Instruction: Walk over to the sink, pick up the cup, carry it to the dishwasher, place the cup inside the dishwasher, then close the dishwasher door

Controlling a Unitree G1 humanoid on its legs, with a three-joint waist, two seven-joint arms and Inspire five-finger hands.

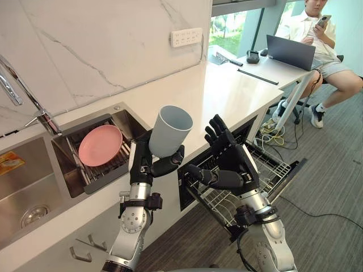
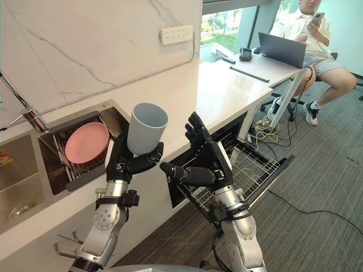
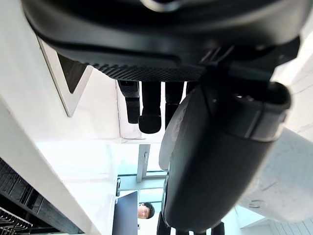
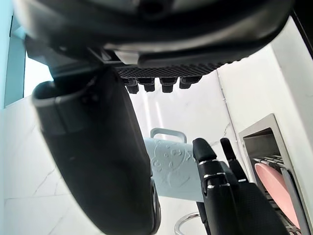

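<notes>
Cup (image 1: 170, 130), pale blue, is in the robot's L hand (image 1: 152, 164), w/ fingers and thumb wrapped round its lower half; it's held roughly upright, mouth up and tipped a bit away from the robot. It's up in the air over the front edge of the white counter (image 1: 227, 90), between the sink (image 1: 22, 192) and the dishwasher (image 1: 248, 129), touching neither. R hand (image 1: 229, 161) is just beside it, not touching: fingers straight and spread apart pointing up, thumb stuck out sideways toward the L hand, nothing in it. That hand hangs above the dishwasher, which stands open w/ its wire rack (image 1: 271, 168) pulled out. Left of the cup, a pink plate (image 1: 100, 144) leans in a drain rack in the smaller sink compartment; the tap (image 1: 28, 96) rises behind it. Marble wall at the back has a white socket strip (image 1: 186, 37). Far end of the room, well apart from the robot, a person (image 1: 323, 34) sits at a desk w/ an open laptop (image 1: 290, 52), phone in hand.
</notes>
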